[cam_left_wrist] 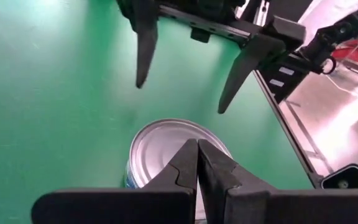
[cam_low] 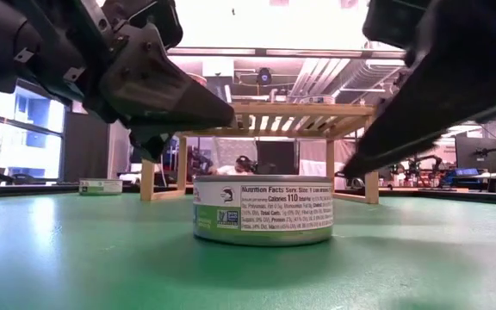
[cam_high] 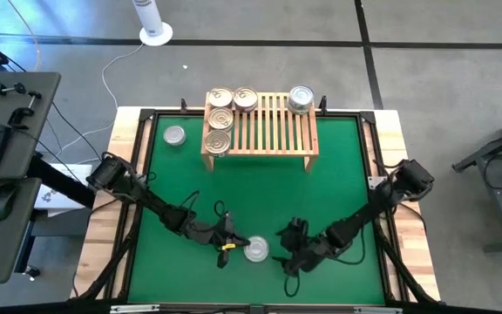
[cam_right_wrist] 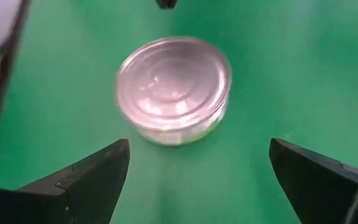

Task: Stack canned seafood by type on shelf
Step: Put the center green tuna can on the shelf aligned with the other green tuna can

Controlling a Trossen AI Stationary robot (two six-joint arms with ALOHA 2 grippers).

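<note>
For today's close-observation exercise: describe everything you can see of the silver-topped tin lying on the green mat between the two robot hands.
The silver-topped tin is a short round metal can with a shiny lid pressed in concentric rings and a paper label around its side showing nutrition facts. It stands upright and flat on the green mat near the front edge, well short of the shelf. The shut left hand sits close beside it; the open right hand faces it from the other side. Neither visibly grips it.

tin (cam_high: 256, 250) between both grippers
</note>
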